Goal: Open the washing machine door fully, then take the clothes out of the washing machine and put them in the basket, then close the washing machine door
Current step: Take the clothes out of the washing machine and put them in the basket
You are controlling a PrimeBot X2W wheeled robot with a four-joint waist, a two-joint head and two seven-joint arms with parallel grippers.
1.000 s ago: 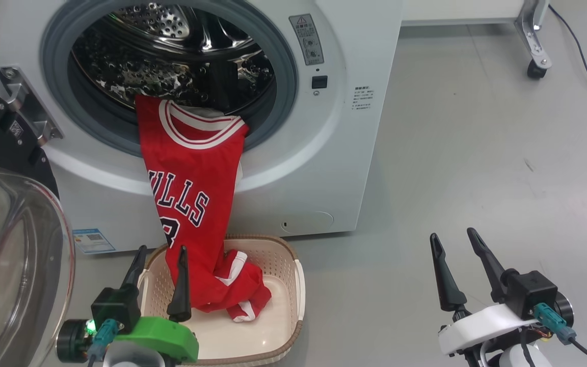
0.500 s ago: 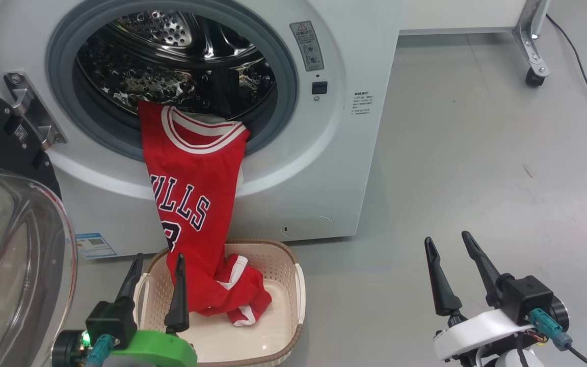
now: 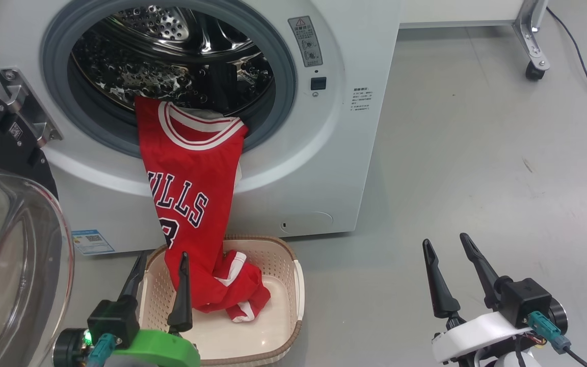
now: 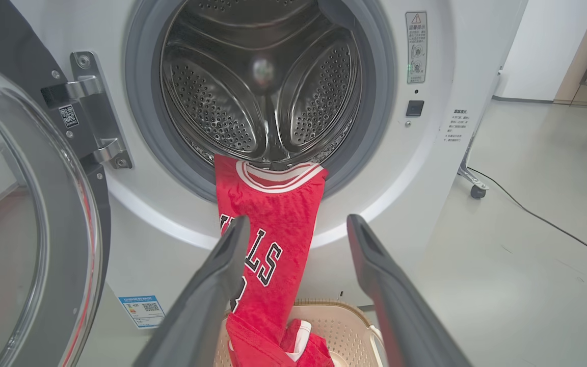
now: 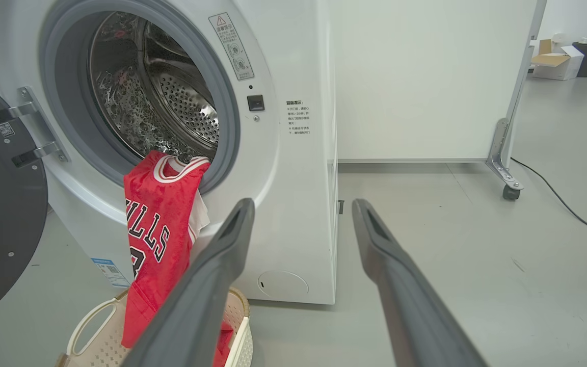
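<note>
red jersey [image 3: 191, 193] hangs from the washing machine [image 3: 319, 168] drum into the basket [image 3: 281, 326].

The round hole of the washing machine [image 3: 324, 168], upper left in the head view, is wide open. The top and right side of the shiny drum [image 3: 171, 46] are free to reach into. The red jersey [image 3: 191, 178] hangs over the bottom lip of the hole and down into the basket [image 3: 283, 285], so it blocks the low middle way in. The open washing machine door [image 3: 8, 255] stands at the left edge, and its bulging glass walls off that side. The basket's right edge is bare. The grey floor [image 3: 477, 178] across the right half is wide and free. A wheeled metal leg [image 3: 532, 70] and a black cable [image 3: 581, 61] sit far off in the upper right corner.
</note>
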